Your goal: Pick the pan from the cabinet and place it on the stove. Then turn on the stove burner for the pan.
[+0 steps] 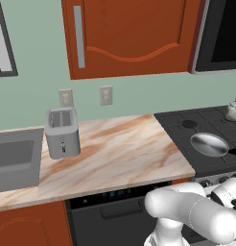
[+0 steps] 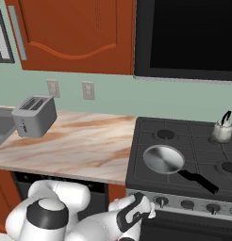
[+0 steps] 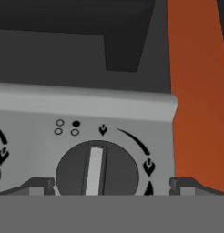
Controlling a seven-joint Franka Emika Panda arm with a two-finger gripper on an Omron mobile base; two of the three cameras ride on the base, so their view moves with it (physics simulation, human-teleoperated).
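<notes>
1. My claw [image 3: 111, 184] is spread wide and grips nothing; in the hand view its two dark fingertips [image 3: 38, 185] stand one on each side of a round dark knob [image 3: 97, 170].
2. That knob sits on the grey front panel of the stove [image 2: 136, 174], its pale bar upright, pointing to a small flame mark above it. It lies between my fingertips; I cannot tell whether they touch it.
3. Just above the knob are four small dots, one of them filled black. To the right of the panel is a red-brown cabinet side [image 3: 196, 91].
4. The pan [image 2: 163, 159] rests on the stove's near left grate, a shallow silver-grey round with its dark handle [image 2: 198, 180] running toward the front right. It is above and behind my claw, well apart from it, with the front edge of the cooktop between us.
5. In the right base view my wrist reaches up to the leftmost knob of the row along the stove's front.
6. A small white kettle [image 2: 221, 131] stands on the far right grate, apart from the pan.
7. The marbled table [image 1: 120, 153] to the left of the stove carries a grey toaster [image 1: 62, 132], beside the grey sink [image 1: 14, 163].
8. The wall cabinet [image 1: 134, 33] hangs above the table with its door shut.
</notes>
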